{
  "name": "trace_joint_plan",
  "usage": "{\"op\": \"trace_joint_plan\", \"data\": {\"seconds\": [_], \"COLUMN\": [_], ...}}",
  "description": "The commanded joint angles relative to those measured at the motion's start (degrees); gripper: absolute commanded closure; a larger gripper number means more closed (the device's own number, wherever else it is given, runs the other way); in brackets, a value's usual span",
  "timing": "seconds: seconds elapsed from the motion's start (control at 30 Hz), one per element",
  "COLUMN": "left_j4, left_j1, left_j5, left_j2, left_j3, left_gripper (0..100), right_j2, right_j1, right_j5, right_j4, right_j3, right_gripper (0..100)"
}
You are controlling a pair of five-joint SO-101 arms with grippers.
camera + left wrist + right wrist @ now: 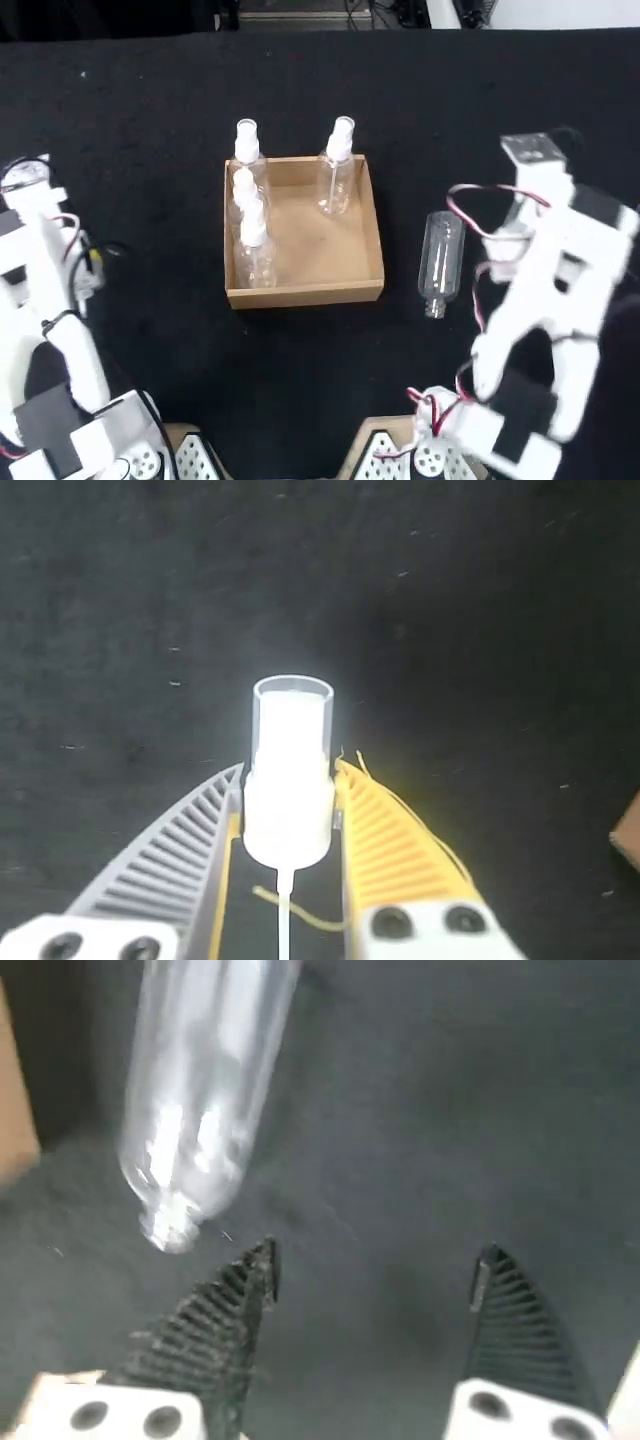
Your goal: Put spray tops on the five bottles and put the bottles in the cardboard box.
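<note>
A cardboard box (372, 238) sits mid-table and holds several clear bottles with white spray tops, such as one at the back right (337, 170) and one at the front left (255, 245). A clear bottle without a top (440, 262) lies on the black mat right of the box, neck toward the front; in the right wrist view this bottle (205, 1090) lies just beyond my open right gripper (375, 1265), off to one finger's side. My left gripper (288, 780) is shut on a white spray top (290, 780) with a clear cap, its thin tube hanging between the fingers.
The black mat (150, 120) covers the table. The right arm (545, 290) stands at the right of the lying bottle, the left arm (45, 300) at the far left. The box edge (18, 1090) shows beside the bottle in the right wrist view.
</note>
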Motion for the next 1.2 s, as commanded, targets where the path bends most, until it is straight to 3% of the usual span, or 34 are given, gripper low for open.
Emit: {"op": "trace_joint_plan", "data": {"seconds": [0.0,0.27,0.47,0.6,0.83,0.93,1.17], "left_j4": [-0.7,-7.65,-10.37,-10.46,-10.37,-10.37,-10.37], "left_j1": [5.32,6.73,6.64,6.64,6.73,6.73,6.73], "left_j5": [8.0,15.65,16.35,16.35,16.7,16.7,16.7], "left_j2": [-2.99,-3.08,-3.34,-3.34,-3.34,-3.34,-3.34], "left_j3": [-0.57,4.88,7.78,8.04,8.04,8.04,8.04], "left_gripper": [97,97,97,97,97,97,97], "right_j2": [4.44,14.73,24.22,30.81,32.66,32.66,24.75], "right_j1": [-8.44,-16.35,-16.88,-13.98,-2.29,2.29,7.82], "right_j5": [-8.62,-19.6,-22.86,-25.05,-30.68,-32.26,-26.11], "right_j4": [-2.99,-12.57,-16.53,-16.26,-13.71,-10.9,-6.33], "right_j3": [-6.11,-11.21,-15.6,-18.77,-19.38,-19.56,-19.56], "right_gripper": [71.1,71.1,71.1,71.1,70.7,65.4,62.7]}}
